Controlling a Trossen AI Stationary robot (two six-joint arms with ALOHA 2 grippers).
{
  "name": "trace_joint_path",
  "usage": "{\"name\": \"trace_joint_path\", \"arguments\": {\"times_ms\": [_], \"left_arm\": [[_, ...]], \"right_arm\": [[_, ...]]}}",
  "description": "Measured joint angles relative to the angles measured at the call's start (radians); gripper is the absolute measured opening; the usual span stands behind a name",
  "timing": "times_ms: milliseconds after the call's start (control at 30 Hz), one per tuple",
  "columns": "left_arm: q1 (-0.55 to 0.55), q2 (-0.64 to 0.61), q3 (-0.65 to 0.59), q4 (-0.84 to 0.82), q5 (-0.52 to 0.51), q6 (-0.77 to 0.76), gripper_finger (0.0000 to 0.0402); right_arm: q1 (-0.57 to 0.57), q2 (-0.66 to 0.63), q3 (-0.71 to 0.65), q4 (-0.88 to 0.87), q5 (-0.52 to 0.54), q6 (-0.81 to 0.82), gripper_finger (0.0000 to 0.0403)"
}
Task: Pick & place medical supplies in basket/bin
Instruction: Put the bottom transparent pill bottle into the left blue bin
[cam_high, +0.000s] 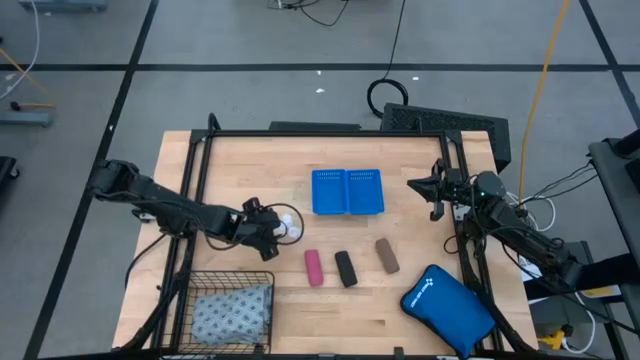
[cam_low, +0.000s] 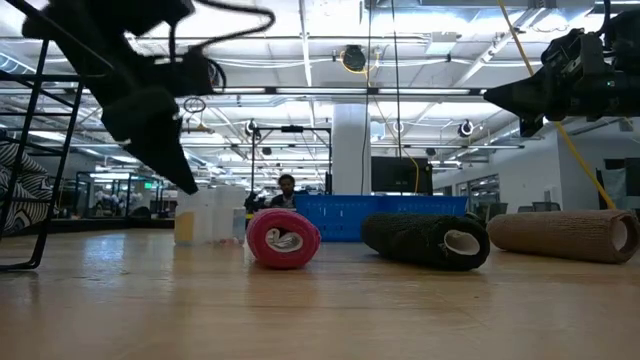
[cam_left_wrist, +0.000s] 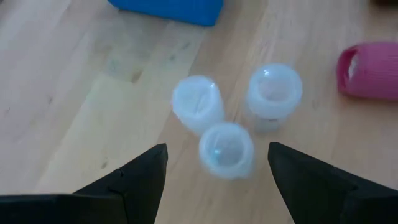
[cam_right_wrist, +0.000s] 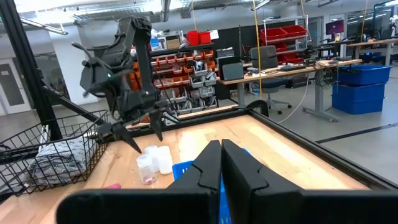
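- Wire-mesh basket (cam_high: 228, 310) sits at the near left corner of the bench (cam_high: 300, 160), with the grey-blue dotted soft pack (cam_high: 232, 312) lying inside it.
- Large bright-blue zip pouch (cam_high: 447, 307) with a white logo lies at the near right corner, well apart from the basket.
- Three rolls lie in a row on the bare wood between them: the pink roll (cam_high: 314, 267) on the left, the black roll (cam_high: 345, 268) in the middle, and the brown roll (cam_high: 387, 256) on the right, slightly farther back. They are near one another but not touching.
- Left gripper (cam_high: 276, 233) reaches in from the left edge to just left of the pink roll. Its fingers (cam_left_wrist: 134, 180) are spread wide and hover over the three tiny white vials (cam_left_wrist: 231, 121), which stand upright in a tight cluster; the nearest vial lies between the two finger tips, and neither finger touches it in the wrist view.
- Bright-blue plastic tray (cam_high: 347, 191) with two perforated compartments sits behind the rolls at mid-bench. I see nothing in either compartment from above.
- Right gripper (cam_high: 424, 186) hangs above the bench just right of the tray, near the frame post. In its own wrist view the fingers (cam_right_wrist: 214, 165) are pressed together with nothing between them.
- Beyond the bench, the low view shows a person far off in the room behind the tray.
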Motion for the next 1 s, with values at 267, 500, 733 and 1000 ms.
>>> {"name": "trace_joint_path", "arguments": {"times_ms": [267, 500, 733, 1000], "left_arm": [[0.024, 0.075, 0.0, 0.09, 0.043, 0.059, 0.0285], [0.035, 0.069, -0.001, 0.068, 0.052, 0.048, 0.0285], [0.035, 0.068, -0.001, 0.066, 0.072, 0.036, 0.0273], [0.035, 0.068, -0.001, 0.066, 0.083, 0.032, 0.0171]], "right_arm": [[0.0, 0.005, 0.0, -0.003, 0.0, 0.0, 0.0004], [0.0, 0.013, 0.0, -0.003, 0.0, 0.0, 0.0004], [0.0, 0.013, 0.0, 0.001, 0.0, 0.0, 0.0004], [0.0, 0.013, 0.0, 0.0, 0.0, 0.0, 0.0004]]}}
